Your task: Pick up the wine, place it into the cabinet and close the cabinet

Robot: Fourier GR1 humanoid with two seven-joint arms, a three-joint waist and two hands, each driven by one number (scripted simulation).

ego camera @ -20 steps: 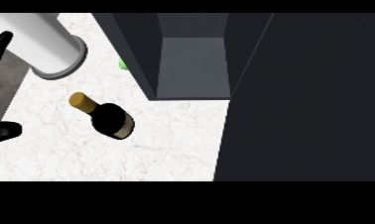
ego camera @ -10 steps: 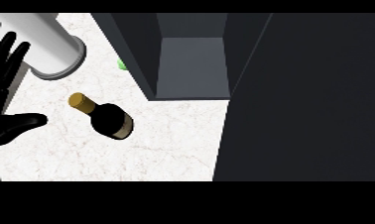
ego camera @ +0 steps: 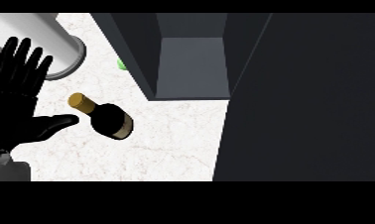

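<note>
- Compared with the earlier frames, the left hand (ego camera: 28,96) had come further into view beside the wine bottle (ego camera: 104,117), its thumb now reaching toward the bottle's neck; the bottle itself had not shifted.
- Left hand: open, fingers spread and straight, thumb extended; it held nothing. The thumb tip lay just beside the bottle's gold-capped neck, apparently not touching it.
- Wine bottle: standing upright on the marble counter (ego camera: 168,139), cap pointing up, dark body below it.
- Cabinet (ego camera: 192,64): stood beyond the bottle, on the side away from the hand, its interior open and nothing visible inside. Its dark door (ego camera: 300,99) stood open, farther from the bottle.
- Grey cylinder (ego camera: 51,44): beyond the bottle, next to the hand's fingertips.
- Right hand: not visible.
- Progress, as judged: the task was at its start. The bottle was not yet grasped; lifting, placing in the cabinet and closing the door all remained.
</note>
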